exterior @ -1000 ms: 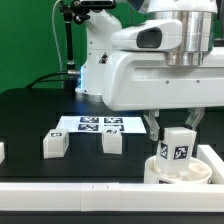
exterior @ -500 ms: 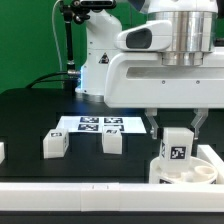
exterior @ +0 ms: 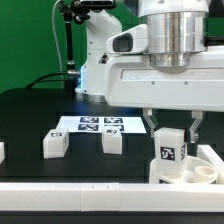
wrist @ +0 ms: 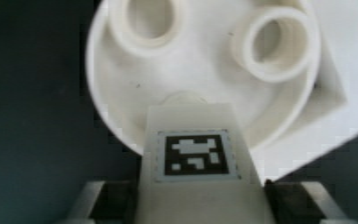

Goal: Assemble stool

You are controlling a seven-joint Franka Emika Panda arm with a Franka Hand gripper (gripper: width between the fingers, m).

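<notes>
Jaws are clamped on one white leg [exterior: 171, 150], gripping its two side faces, so your gripper [exterior: 172, 132] is narrow and loaded, not free. The leg hangs upright between the fingers with its tag facing outward. Directly beneath the jaws lies the round seat [exterior: 203, 171]. The leg's lower end is at or just above it, and neither view lets you tell whether it has entered a hole.

In the wrist view the seat [wrist: 167, 85] shows one empty socket [wrist: 147, 20] and a second socket [wrist: 274, 40], both out beyond the leg's tip and neither under it.

Watch your alignment. If you press down off-centre, the leg will likely land on the seat's flat face or a socket rim, and it could tip or skid the seat. The faces you hold look smooth, so a sideways load could twist the leg in the jaws. If the seat is free to turn, twisting the leg in may simply spin it.

Two spare legs [exterior: 54, 144] [exterior: 111, 141] sit well clear of the jaws, by the marker board [exterior: 100, 124], so collision there looks unlikely.
</notes>
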